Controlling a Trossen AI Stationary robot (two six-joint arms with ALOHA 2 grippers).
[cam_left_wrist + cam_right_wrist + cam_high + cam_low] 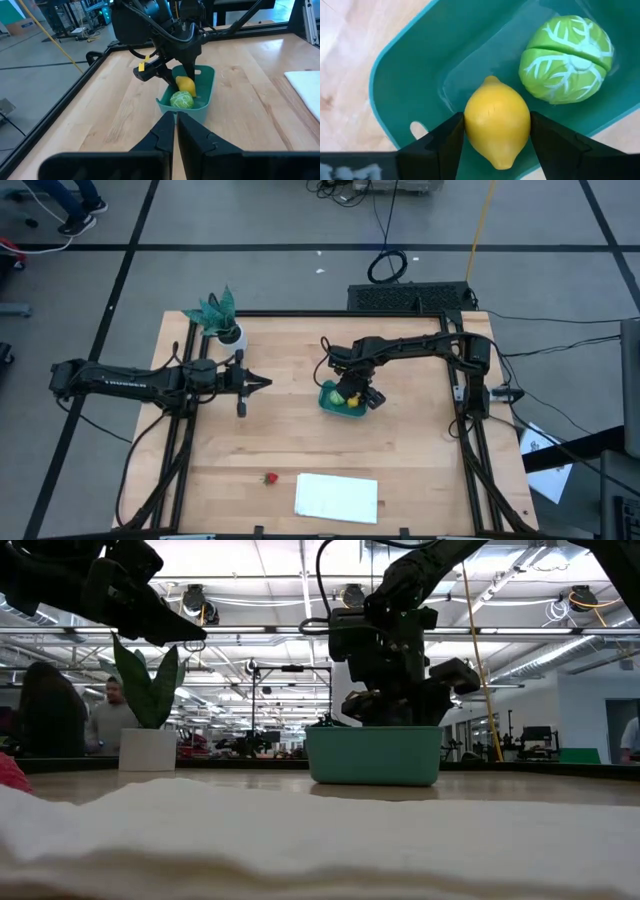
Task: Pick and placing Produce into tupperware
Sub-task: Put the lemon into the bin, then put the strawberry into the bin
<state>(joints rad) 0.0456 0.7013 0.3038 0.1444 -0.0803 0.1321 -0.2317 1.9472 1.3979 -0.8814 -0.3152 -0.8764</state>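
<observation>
Tupperware [330,405]: teal tub, stood right of the table's centre. The high view showed it half covered by the right gripper [352,393]; the low view gave only its outer wall, contents hidden.

Lemon [497,125]: lay inside the tub. Only the right wrist view showed it between the right gripper's two fingers [445,137], which stood just at its sides; whether they pressed it could not be told.

Green round fruit [566,59]: white-veined, in the tub beside the lemon, apart from it. The left wrist view confirmed both fruits in the tub.

Strawberry [269,478]: small, red, on the bare table near the front edge, just left of the white sheet [337,497]. Seen clearly only from above.

Left gripper [262,384]: hung over the table's left half, near the potted plant [222,317], fingers closed together on nothing, as its own wrist view showed.
</observation>
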